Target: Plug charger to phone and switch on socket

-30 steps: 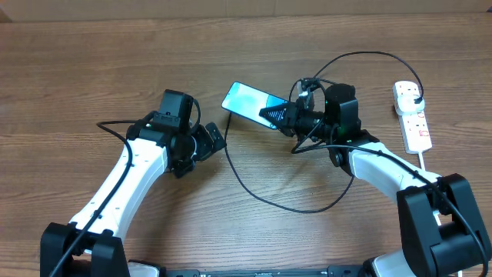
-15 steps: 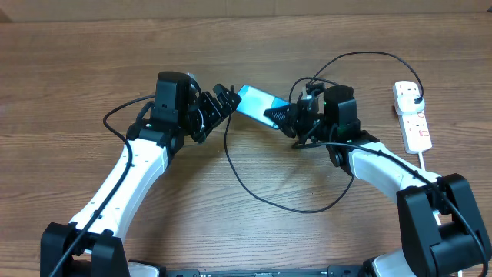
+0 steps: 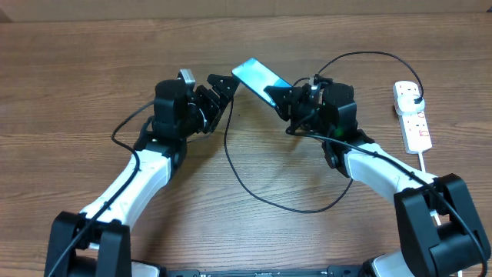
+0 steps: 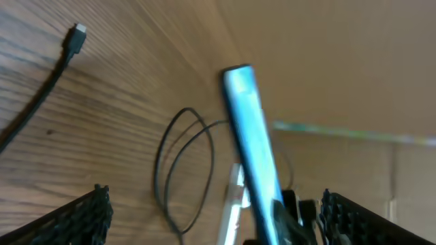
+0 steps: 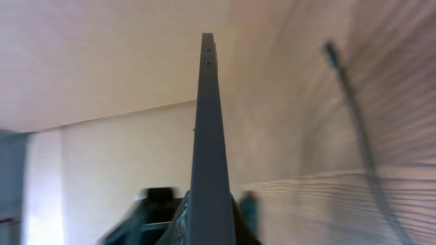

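Right pincer (image 3: 281,95) grips the phone (image 3: 257,75) by one end, raised and tilted above the worktop (image 3: 92,61). Left pincer (image 3: 221,86) hovers beside it, wide open and empty. The charger (image 3: 227,150) lies unplugged below. A nudge could twist the phone loose.

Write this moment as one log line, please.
right gripper: holding phone | left gripper: open, empty | cable tip: on table, unplugged
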You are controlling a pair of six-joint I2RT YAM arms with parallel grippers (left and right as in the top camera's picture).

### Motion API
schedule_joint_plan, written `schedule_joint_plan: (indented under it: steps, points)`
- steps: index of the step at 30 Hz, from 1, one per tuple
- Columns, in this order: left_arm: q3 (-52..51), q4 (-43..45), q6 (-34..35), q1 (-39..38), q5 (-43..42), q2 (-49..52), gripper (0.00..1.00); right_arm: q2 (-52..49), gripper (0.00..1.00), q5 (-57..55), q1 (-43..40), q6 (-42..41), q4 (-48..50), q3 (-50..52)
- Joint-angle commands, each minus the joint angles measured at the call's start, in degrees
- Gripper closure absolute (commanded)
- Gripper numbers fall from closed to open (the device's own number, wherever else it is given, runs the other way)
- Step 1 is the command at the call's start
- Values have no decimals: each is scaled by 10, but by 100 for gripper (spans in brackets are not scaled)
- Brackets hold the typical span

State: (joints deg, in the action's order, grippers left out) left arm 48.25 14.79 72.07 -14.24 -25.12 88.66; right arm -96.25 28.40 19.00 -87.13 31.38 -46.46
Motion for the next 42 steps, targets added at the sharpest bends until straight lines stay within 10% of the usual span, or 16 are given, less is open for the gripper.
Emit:
schedule_joint_plan:
  steps: [1,20,42]
  points:
    - [-12,38,71,-1,-3,28,0,19,96,-29,12,-53,29,-13]
    - [-12,411,272,-24,-30,210,1,19,96,-61,61,-20,18,-13]
    - [-12,520,320,-22,-75,211,15,19,96,-28,80,84,-17,-12]
